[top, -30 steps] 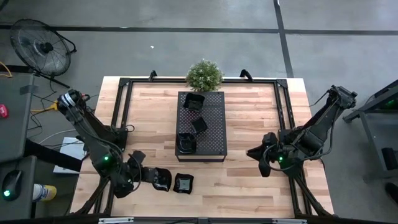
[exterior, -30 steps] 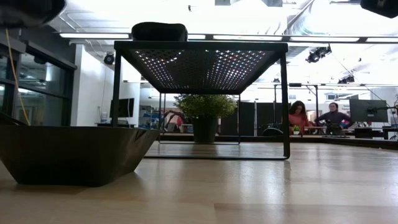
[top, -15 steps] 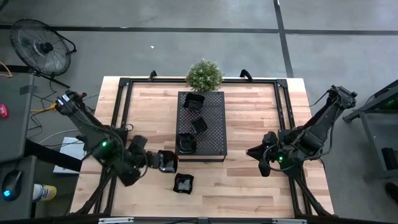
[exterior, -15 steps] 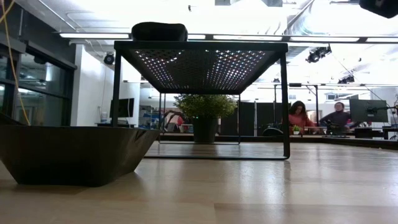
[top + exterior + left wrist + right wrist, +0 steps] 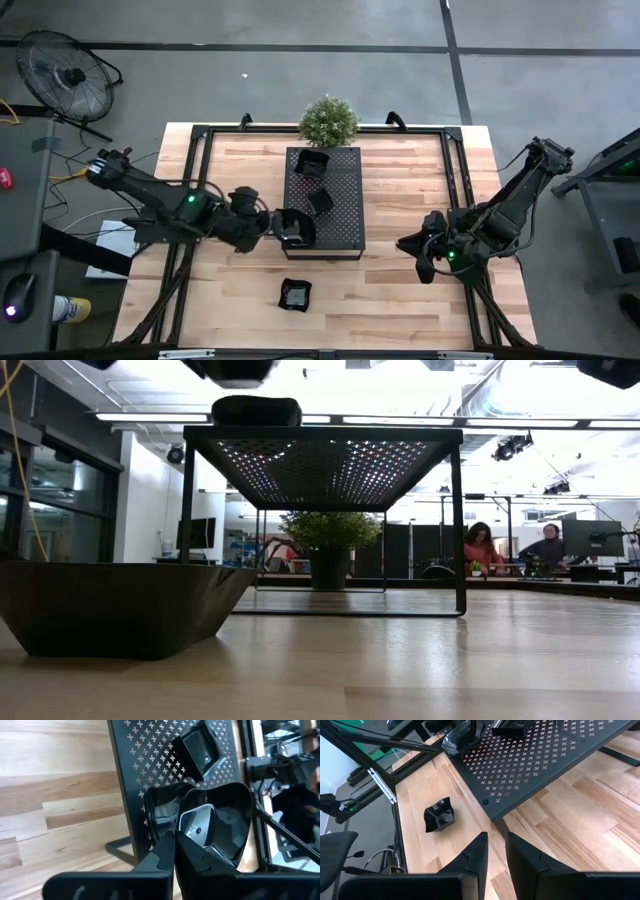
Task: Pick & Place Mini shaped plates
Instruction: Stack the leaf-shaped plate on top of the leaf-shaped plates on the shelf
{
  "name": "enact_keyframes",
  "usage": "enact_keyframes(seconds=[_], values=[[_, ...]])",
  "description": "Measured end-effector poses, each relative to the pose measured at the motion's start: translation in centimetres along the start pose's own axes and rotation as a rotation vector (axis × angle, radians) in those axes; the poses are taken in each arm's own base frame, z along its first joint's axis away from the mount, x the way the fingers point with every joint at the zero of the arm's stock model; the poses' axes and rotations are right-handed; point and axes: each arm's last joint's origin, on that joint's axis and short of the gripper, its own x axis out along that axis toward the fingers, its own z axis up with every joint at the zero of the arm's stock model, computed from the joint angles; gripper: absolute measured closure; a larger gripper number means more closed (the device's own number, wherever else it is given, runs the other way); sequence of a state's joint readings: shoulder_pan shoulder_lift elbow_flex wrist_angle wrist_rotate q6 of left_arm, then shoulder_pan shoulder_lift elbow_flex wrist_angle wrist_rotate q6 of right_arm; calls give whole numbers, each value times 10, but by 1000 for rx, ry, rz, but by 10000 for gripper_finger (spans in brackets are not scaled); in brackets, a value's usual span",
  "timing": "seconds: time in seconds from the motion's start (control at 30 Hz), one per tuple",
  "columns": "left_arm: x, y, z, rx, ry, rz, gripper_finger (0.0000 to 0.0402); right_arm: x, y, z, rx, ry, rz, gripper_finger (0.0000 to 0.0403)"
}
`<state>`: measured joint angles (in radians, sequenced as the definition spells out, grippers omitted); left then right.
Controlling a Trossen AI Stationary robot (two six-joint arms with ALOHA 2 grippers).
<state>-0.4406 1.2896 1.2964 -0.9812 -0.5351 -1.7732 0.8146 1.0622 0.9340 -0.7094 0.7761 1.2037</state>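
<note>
While my left gripper [image 5: 272, 224] pinches the rim of a glossy black mini plate [image 5: 220, 822], I hold that dish over the near left corner of the perforated black tray [image 5: 345, 215], just above another dish [image 5: 298, 231] already lying there. Two more plates sit on the tray: a square one [image 5: 320, 201] at the middle and another [image 5: 312, 163] at the far end, near the potted plant [image 5: 328, 120]. One wavy-rimmed plate [image 5: 294, 294] lies alone on the wooden table [image 5: 400, 300], well clear of the tray. My right gripper [image 5: 418, 256] waits above the table's right side, fingers narrowly parted and holding nothing.
</note>
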Motion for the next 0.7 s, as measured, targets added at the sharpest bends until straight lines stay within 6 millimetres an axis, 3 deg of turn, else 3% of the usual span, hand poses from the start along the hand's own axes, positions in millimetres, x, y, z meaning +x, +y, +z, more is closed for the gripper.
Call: enact_keyframes(seconds=[0.4,0.7], values=[[34,-9,9,-33,24,64,401,0,0,1,-19,-39,-13,341],[40,-10,5,-99,4,81,401,0,0,1,-32,-39,-14,341]])
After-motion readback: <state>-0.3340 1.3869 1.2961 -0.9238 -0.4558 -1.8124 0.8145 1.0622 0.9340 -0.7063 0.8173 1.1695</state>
